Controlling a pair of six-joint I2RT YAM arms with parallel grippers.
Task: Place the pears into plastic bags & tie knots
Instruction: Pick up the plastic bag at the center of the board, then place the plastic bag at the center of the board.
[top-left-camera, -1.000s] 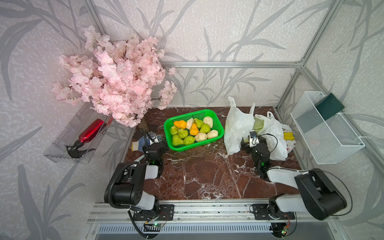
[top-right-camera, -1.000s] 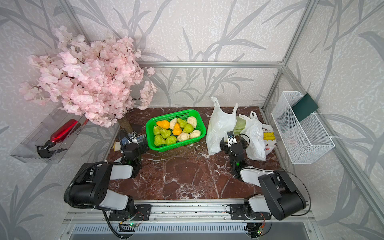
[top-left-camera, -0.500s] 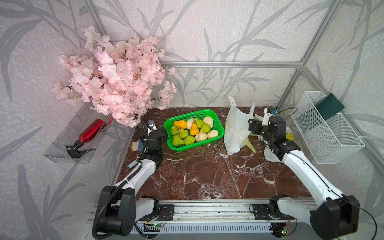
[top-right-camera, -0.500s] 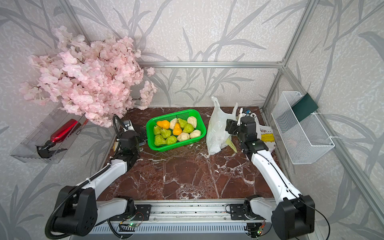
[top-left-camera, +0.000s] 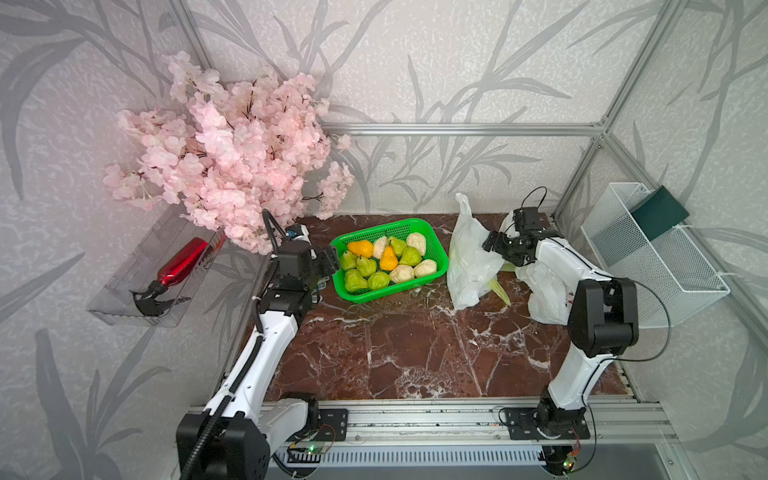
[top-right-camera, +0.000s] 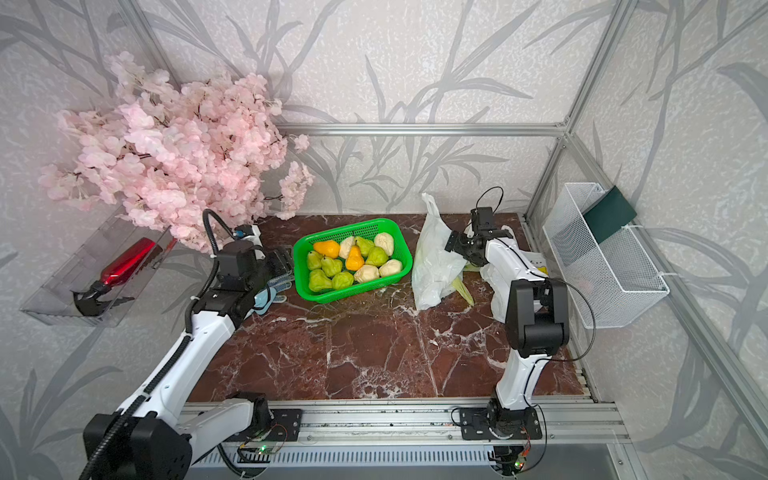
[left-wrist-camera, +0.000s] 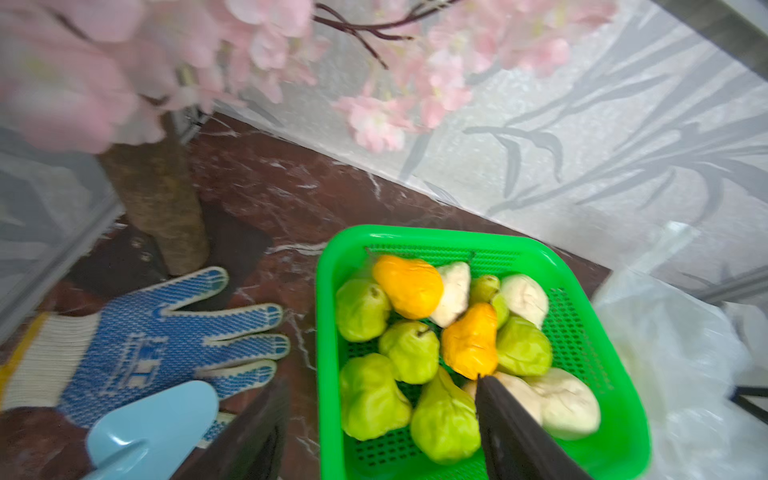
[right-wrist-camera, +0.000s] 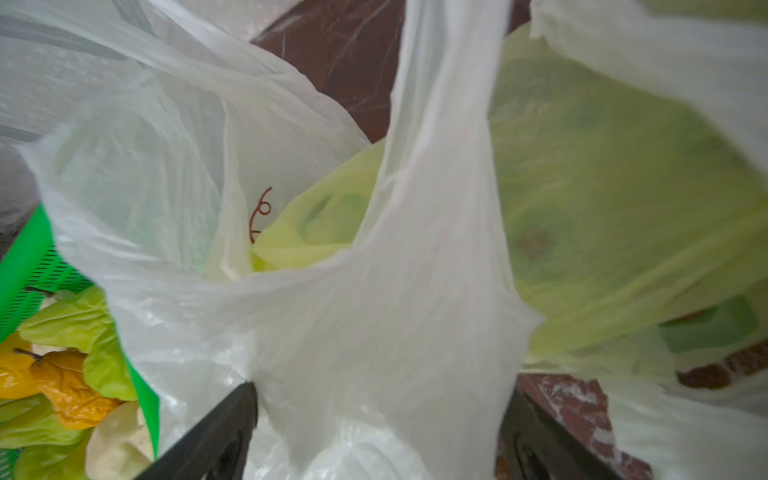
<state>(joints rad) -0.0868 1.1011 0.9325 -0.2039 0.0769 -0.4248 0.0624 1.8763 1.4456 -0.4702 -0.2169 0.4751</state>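
Several pears (top-left-camera: 384, 259), green, cream and orange, lie in a green mesh basket (top-left-camera: 395, 286) at the back middle of the table. My left gripper (top-left-camera: 330, 259) hangs open over the basket's left rim. In the left wrist view its dark fingers (left-wrist-camera: 511, 419) straddle the rim and two green pears (left-wrist-camera: 442, 419). A white plastic bag (top-left-camera: 469, 266) stands right of the basket. My right gripper (top-left-camera: 492, 245) is open at its top, with the bag's plastic (right-wrist-camera: 374, 332) between the jaws. To the right of it lie a yellow-green bag (right-wrist-camera: 602, 208) and another white bag (top-left-camera: 544, 291). No knots show.
A pink blossom tree (top-left-camera: 232, 166) overhangs the back left corner, its trunk (left-wrist-camera: 162, 216) beside the basket. A blue-dotted glove (left-wrist-camera: 145, 345) and a light blue scoop (left-wrist-camera: 153, 424) lie left of the basket. A white wire basket (top-left-camera: 648, 257) hangs on the right wall.
The left arm rose from its folded pose near the front. The left gripper reached the basket's left rim. The right gripper moved back to the top of the white bag.
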